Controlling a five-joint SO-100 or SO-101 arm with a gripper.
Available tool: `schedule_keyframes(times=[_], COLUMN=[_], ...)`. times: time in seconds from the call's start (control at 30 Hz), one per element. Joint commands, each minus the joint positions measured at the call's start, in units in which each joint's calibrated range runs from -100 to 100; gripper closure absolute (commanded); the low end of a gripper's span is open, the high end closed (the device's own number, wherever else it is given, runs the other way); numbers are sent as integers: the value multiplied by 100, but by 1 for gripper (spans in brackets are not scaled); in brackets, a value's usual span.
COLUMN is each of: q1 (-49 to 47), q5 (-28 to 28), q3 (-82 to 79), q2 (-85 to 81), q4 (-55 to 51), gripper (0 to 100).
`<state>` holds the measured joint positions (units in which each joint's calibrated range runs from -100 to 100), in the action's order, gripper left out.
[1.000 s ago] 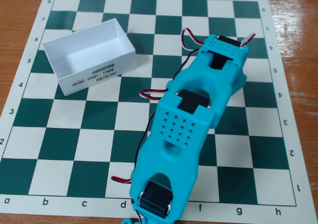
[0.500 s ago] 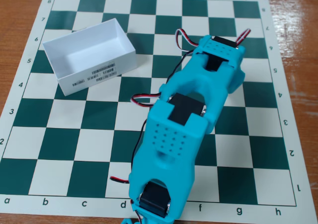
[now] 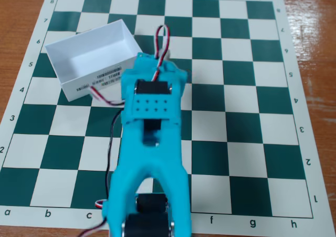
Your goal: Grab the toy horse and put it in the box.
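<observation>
The white box [image 3: 79,84] with barcode labels on its near long wall stands open on the upper left of the chessboard, and its inside shows only white floor. My turquoise arm [image 3: 152,142] reaches up from the bottom edge. Its far end [image 3: 156,74] sits just right of the box's near right corner and overlaps that corner. The gripper fingers point down beneath this housing and are hidden. The toy horse is hidden or out of view.
A green and white chessboard mat [image 3: 236,116] covers a wooden table [image 3: 315,16]. Red, white and black wires [image 3: 163,37] loop up beside the arm's far end and along its left side.
The arm has swung from the right half of the board to the left. Its far end went from about the g6 square to beside the box's near right corner.
</observation>
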<state>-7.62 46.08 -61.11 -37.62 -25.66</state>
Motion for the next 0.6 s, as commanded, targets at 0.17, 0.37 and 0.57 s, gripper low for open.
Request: schedule_keyframes(times=[0.17,0.37,0.57], q1=[-988,-1267,-1288], q5=[517,688,786], q3=[-1186,-785,589], q2=[-654,735,2425], q4=[2250,3870,4343], gripper=[100,100,100])
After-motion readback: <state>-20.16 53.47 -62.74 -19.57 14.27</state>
